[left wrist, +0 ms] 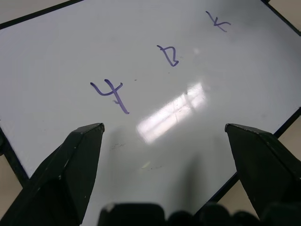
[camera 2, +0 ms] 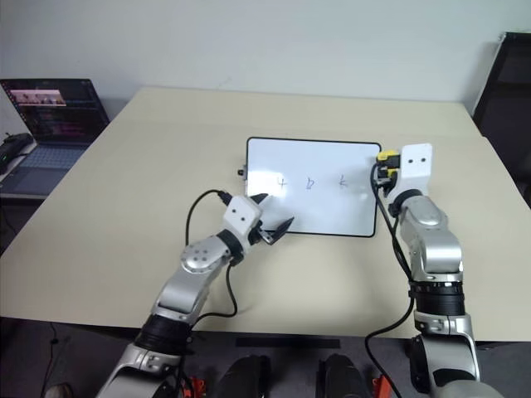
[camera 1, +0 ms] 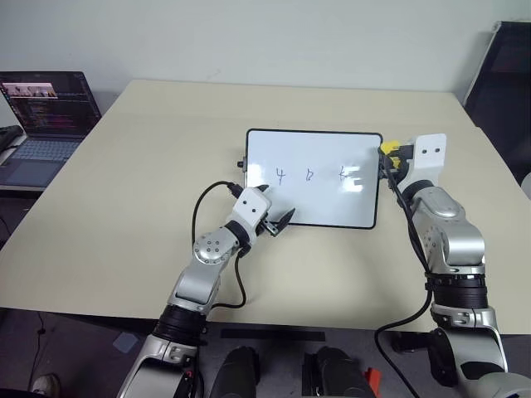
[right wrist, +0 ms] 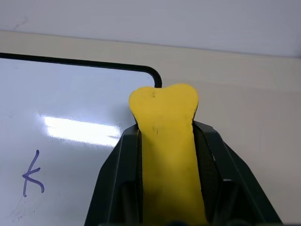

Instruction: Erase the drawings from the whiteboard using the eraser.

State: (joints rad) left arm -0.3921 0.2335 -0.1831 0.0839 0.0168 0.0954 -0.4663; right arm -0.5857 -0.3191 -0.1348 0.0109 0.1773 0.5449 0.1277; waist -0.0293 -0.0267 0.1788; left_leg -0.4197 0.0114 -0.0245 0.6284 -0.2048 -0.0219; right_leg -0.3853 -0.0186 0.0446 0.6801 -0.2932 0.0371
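Observation:
The whiteboard [camera 1: 319,148] lies flat in the middle of the table. On it are the drawings in a row: a "4" [camera 1: 281,176], a "B"-like mark [camera 1: 310,175] and a "K"-like mark [camera 1: 344,174], drawn in thin dark ink. My right gripper [right wrist: 165,134] is shut on the yellow eraser [right wrist: 164,117]. It is held just off the board's right edge near the far right corner, with the eraser [camera 1: 388,148] raised above the table. My left gripper [camera 1: 276,203] is open over the board's near left part, with nothing between its fingers [left wrist: 75,160].
An open laptop [camera 1: 50,108] sits on a lower surface past the table's left edge. A dark flat panel stands at the back right. The beige table [camera 1: 149,166] has wide bare room on all sides of the board.

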